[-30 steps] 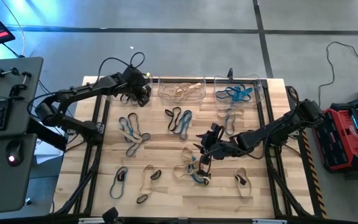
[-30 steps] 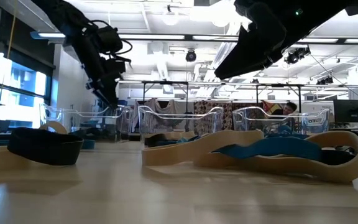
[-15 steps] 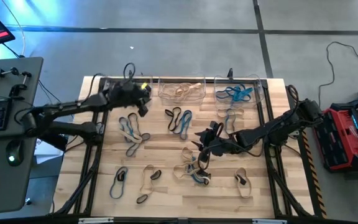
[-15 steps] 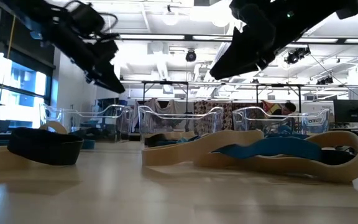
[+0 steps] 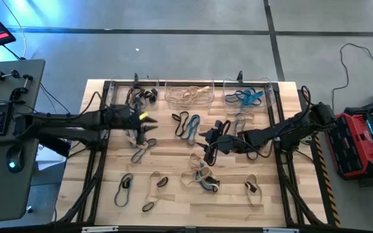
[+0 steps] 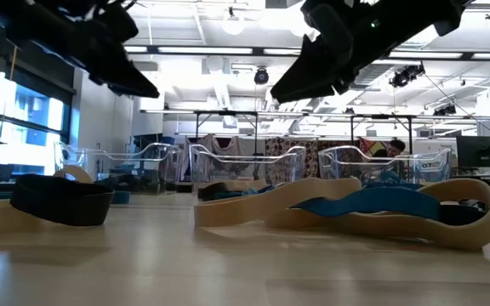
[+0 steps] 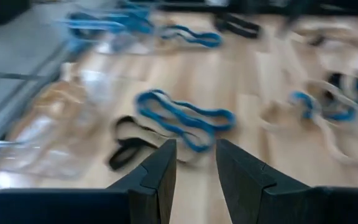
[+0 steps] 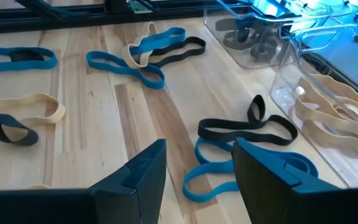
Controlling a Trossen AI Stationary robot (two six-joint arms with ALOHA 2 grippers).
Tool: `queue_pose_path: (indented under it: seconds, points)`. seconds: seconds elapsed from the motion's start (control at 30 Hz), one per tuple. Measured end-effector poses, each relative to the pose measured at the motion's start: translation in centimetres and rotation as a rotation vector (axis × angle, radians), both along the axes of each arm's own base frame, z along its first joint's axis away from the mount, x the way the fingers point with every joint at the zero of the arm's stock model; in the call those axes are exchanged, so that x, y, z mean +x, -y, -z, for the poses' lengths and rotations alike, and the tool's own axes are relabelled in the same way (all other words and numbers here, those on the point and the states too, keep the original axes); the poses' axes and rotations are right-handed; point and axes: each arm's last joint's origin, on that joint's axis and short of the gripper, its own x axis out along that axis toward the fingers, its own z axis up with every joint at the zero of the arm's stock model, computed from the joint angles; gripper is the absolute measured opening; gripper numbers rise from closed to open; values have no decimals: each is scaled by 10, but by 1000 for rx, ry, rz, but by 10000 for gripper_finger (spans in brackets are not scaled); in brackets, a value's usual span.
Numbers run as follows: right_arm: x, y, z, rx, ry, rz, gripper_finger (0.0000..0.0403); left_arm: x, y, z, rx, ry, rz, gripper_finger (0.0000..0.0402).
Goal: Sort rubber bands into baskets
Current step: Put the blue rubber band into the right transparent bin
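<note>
The left gripper (image 5: 140, 127) hangs left of centre in the high view with its jaws a little apart and nothing between them, as the left wrist view shows. Just beyond the fingertips (image 7: 166, 163) in that view lies a blue band (image 7: 185, 118) beside a black band (image 7: 132, 146), its long axis slanting across the line of the jaws; in the high view this is the pair at the centre, right of the gripper. The right gripper (image 5: 207, 137) sits near mid-frame in the high view, jaws apart and empty. Ahead of it, the right wrist view shows a black band (image 8: 247, 127) over a blue band (image 8: 229, 171), which in the high view is the pair (image 5: 186, 125) just to its upper left, with its long axis running roughly top to bottom in the frame. So both arms point at the same bands: the centre pair. More bands (image 5: 203, 178) lie scattered across the lower worktop (image 5: 173, 200). Three baskets line the top edge: left basket (image 5: 141, 96) with dark bands, middle basket (image 5: 190, 94) with tan ones, right basket (image 5: 248, 97) with blue ones. The high view gives this layout, but not the jaw gaps; the wrist views give those. The low view shows both arms above the wood and a tan band (image 6: 347, 208) in front.
</note>
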Motion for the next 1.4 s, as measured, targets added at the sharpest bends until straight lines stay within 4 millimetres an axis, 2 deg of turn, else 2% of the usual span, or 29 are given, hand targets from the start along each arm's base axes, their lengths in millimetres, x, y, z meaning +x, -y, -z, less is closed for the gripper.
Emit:
queue_pose_path:
  seconds: [0.23, 0.47, 0.7, 0.83, 1.23, 1.4]
  points:
    - [0, 0, 0, -13, -5, -8, 172, 2, 26, 15, -76, -121, 21, 109]
    - [0, 0, 0, -13, -7, -9, 172, 12, 46, 42, -79, -295, -5, 153]
    - [0, 0, 1, -15, -12, -9, 172, 21, 48, 67, -47, -423, -92, 207]
    - [0, 0, 1, -15, -12, -10, 172, 24, 47, 77, -22, -466, -139, 223]
    - [0, 0, 1, -14, -12, -11, 172, 30, 34, 101, -29, -579, -211, 223]
    - [-1, -2, 1, -13, -12, -17, 172, 32, 33, 102, -44, -580, -188, 178]
